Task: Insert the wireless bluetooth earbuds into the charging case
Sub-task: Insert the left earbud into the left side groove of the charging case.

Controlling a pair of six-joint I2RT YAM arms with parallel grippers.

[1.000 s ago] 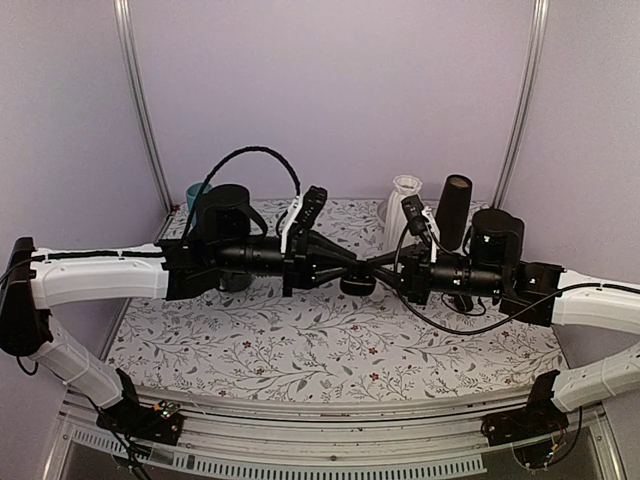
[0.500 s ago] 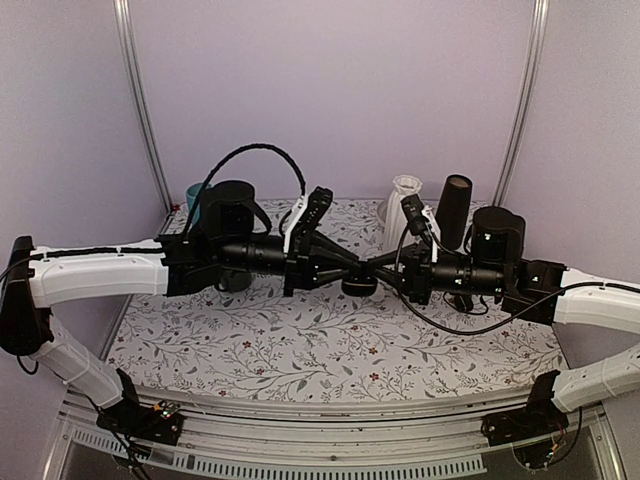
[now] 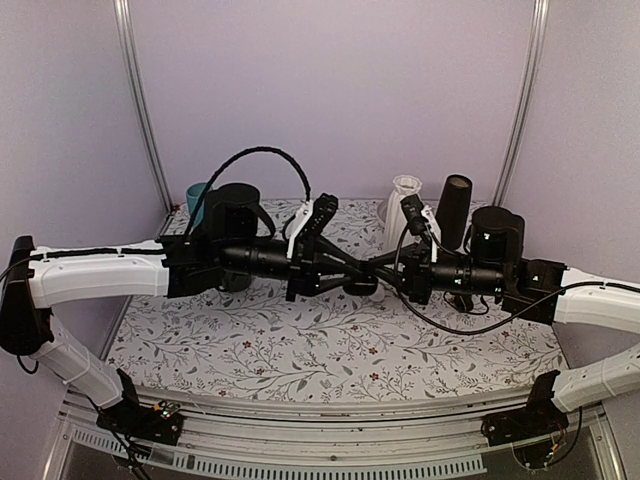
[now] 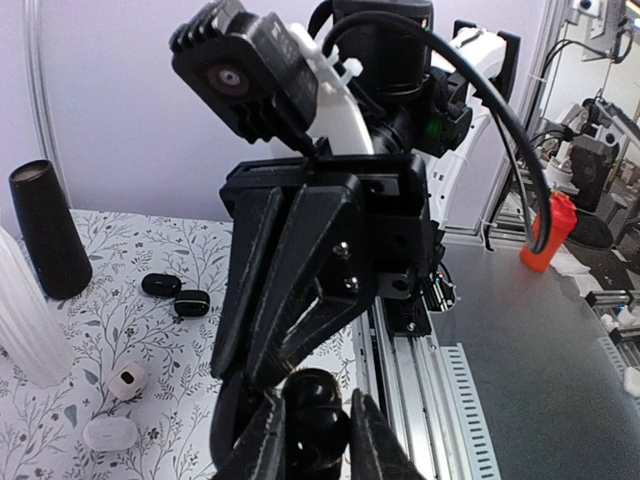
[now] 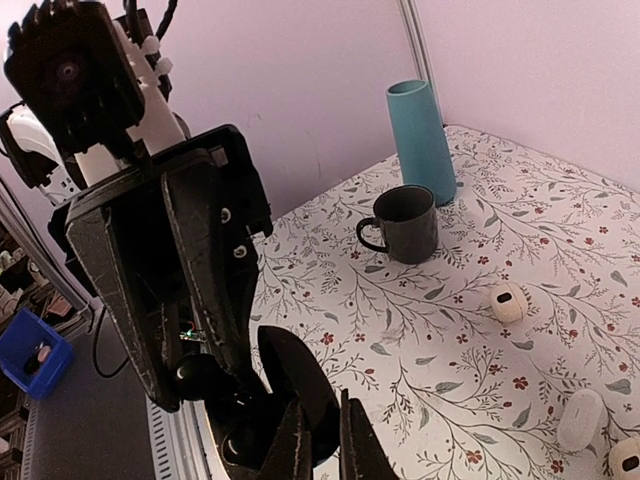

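My left gripper [image 3: 352, 284] is opening around the glossy black charging case [image 3: 360, 287], which my right gripper holds in the air over the middle of the table. In the left wrist view its fingers [image 4: 375, 445] flank the case [image 4: 318, 425]. My right gripper [image 3: 376, 268] meets it from the right. Its closed tips [image 4: 292, 362] touch the case's top. In the right wrist view the right gripper [image 5: 325, 440] pinches the edge of the case's raised lid [image 5: 295, 375]. Two small black earbuds [image 4: 160, 285] [image 4: 192, 302] lie on the table near the dark cylinder.
A grey mug [image 5: 410, 222] and a teal cup [image 5: 420, 140] stand at the back left. A white vase [image 3: 403, 205] and a dark cylinder [image 3: 453, 210] stand at the back right. White earbud pieces [image 5: 508, 300] [image 4: 128, 380] and white cases [image 5: 580, 418] [image 4: 110, 432] lie on the cloth.
My left gripper has barely moved, but its fingers have opened a little. The right arm has barely moved.
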